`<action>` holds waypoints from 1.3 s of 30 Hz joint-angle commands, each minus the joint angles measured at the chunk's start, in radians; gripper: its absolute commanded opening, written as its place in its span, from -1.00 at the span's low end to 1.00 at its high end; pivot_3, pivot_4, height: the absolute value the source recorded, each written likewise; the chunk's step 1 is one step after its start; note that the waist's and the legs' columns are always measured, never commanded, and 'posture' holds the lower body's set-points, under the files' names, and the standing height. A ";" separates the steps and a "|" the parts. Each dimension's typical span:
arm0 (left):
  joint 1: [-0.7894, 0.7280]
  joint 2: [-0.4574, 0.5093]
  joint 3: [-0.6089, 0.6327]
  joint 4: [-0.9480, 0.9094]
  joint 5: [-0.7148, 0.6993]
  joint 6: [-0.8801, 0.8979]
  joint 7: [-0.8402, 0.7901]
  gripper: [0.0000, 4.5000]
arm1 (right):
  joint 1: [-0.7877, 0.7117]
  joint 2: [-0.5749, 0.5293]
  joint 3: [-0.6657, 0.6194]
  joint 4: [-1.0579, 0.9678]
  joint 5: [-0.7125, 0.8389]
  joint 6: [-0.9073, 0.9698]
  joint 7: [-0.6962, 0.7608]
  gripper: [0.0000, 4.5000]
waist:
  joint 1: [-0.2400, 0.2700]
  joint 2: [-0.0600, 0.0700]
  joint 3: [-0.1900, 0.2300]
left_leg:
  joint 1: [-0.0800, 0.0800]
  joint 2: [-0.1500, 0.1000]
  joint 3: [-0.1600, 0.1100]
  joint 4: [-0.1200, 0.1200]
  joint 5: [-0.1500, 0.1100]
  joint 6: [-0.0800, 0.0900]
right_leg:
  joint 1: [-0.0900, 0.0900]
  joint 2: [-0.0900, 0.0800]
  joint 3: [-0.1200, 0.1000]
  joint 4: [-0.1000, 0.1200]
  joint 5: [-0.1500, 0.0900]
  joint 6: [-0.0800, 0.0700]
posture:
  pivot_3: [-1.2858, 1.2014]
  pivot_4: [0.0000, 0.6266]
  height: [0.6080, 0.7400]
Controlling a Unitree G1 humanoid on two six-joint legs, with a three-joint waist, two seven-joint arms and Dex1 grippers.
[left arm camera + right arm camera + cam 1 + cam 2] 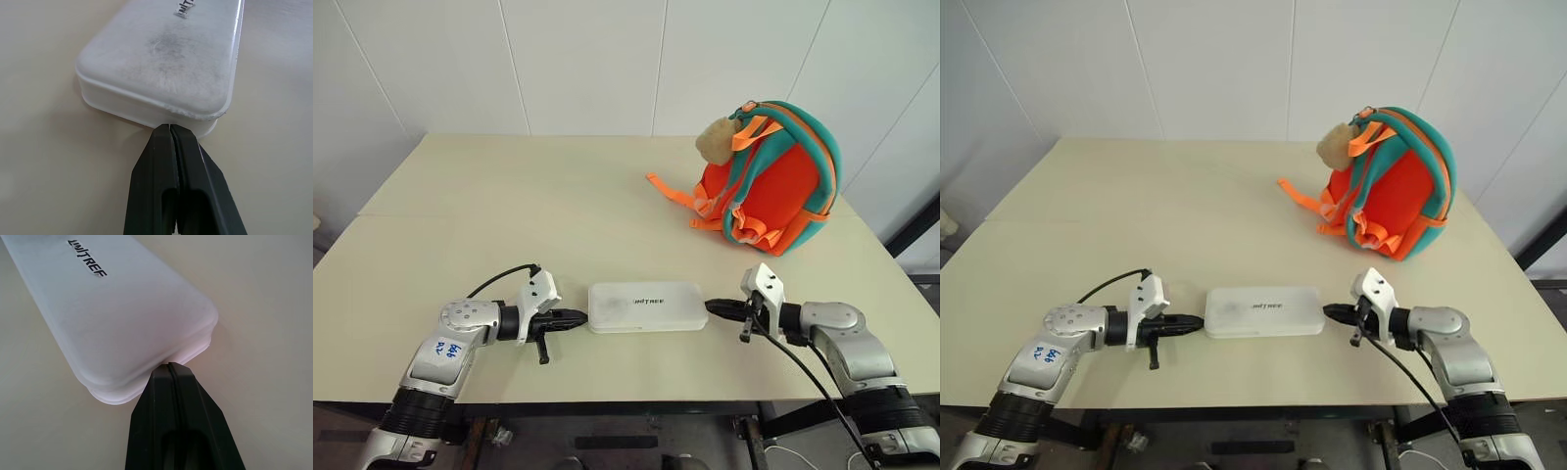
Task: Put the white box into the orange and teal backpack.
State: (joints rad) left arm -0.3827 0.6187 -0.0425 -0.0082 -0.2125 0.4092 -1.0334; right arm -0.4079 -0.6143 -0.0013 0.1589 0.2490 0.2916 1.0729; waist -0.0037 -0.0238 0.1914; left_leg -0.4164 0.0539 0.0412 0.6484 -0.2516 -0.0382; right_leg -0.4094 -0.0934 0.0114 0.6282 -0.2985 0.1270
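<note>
The white box [648,306] lies flat on the table [509,225], directly between the two grippers. The left gripper [579,317] has its fingers pressed together, tips touching the box's near short end. The right gripper [712,306] is likewise pressed together, its tips against the opposite short end. Neither pinches anything. The orange and teal backpack [771,179] stands well beyond the right gripper, a beige plush toy [716,143] at its top.

White box [647,306] flat before upright backpack [779,178]
</note>
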 commanded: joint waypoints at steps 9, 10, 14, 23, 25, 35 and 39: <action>0.028 0.098 0.047 -0.101 -0.054 0.152 0.003 0.06 | 0.001 -0.038 -0.062 -0.015 0.067 0.061 0.002 0.14 | -0.003 0.000 0.000 | 0.000 0.000 0.000 -0.001 0.000 0.000 | 0.000 0.000 0.000 0.000 0.000 0.000 | 0.03 -0.52 1.00; 0.029 0.115 0.059 -0.087 -0.055 0.153 0.005 0.19 | -0.003 -0.051 -0.071 -0.015 0.077 0.079 0.008 0.29 | -0.003 0.000 0.000 | 0.000 0.000 0.000 -0.001 0.000 0.000 | 0.000 0.000 0.000 0.000 0.000 0.000 | 0.03 -0.52 1.00; 0.021 0.158 0.095 -0.012 -0.086 0.163 -0.019 0.71 | -0.003 -0.105 -0.086 -0.049 0.121 0.164 0.032 0.84 | -0.001 0.000 0.000 | 0.000 0.000 0.000 -0.001 0.000 0.000 | 0.000 0.000 0.000 0.000 0.000 0.000 | 0.03 -0.52 1.00; -0.124 0.163 0.127 0.079 -0.362 0.735 -0.081 0.99 | 0.036 -0.201 -0.044 -0.292 0.252 0.445 0.081 1.00 | 0.000 0.000 0.000 | 0.000 0.000 -0.001 -0.001 0.000 0.000 | 0.000 0.000 0.000 -0.001 0.000 -0.001 | 0.03 -0.52 1.00; -0.157 0.130 0.120 0.102 -0.384 0.816 -0.050 0.99 | 0.027 -0.191 -0.024 -0.296 0.250 0.464 0.067 1.00 | 0.001 0.000 0.000 | 0.000 0.000 -0.001 0.000 0.000 0.000 | 0.000 0.000 0.000 0.000 0.000 -0.001 | 0.03 -0.52 1.00; -0.198 -0.089 0.175 0.118 -0.439 1.124 0.179 0.99 | -0.030 -0.145 0.072 -0.214 0.199 0.426 0.051 1.00 | 0.000 0.000 0.000 | 0.000 -0.001 -0.002 0.000 0.000 0.000 | 0.000 0.000 0.000 0.000 0.000 0.000 | 0.03 -0.52 1.00; -0.194 -0.139 0.197 0.104 -0.442 1.163 0.239 0.99 | -0.047 -0.107 0.087 -0.208 0.193 0.400 0.042 1.00 | 0.000 0.000 0.000 | 0.003 -0.001 -0.002 0.000 0.000 0.000 | 0.003 0.000 0.000 0.000 0.000 0.000 | 0.03 -0.52 1.00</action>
State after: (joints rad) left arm -0.5853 0.4945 0.1683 0.0952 -0.6528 1.5447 -0.8322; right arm -0.4332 -0.7320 0.0842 -0.0315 0.4352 0.7181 1.1148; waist -0.0034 -0.0240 0.1913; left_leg -0.4116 0.0531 0.0393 0.6484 -0.2513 -0.0382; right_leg -0.4039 -0.0935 0.0115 0.6282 -0.2985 0.1271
